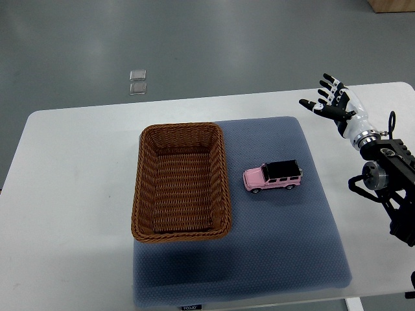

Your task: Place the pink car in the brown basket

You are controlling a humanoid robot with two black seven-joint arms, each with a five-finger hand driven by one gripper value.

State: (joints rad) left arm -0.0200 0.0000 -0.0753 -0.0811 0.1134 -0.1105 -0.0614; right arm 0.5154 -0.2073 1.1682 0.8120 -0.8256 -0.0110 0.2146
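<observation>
The right hand [329, 100] hovers with its fingers [310, 105] spread and empty over the far right part of the white desk [71, 194]. The small pink toy car with a black roof [273, 176] lies well apart from them, nearer the robot and to their left, on the blue-grey mat [272, 246], long axis left to right. The brown woven wicker basket [181, 181] sits just left of the car, empty. Open mat surrounds the car, so access looks easy.
</observation>
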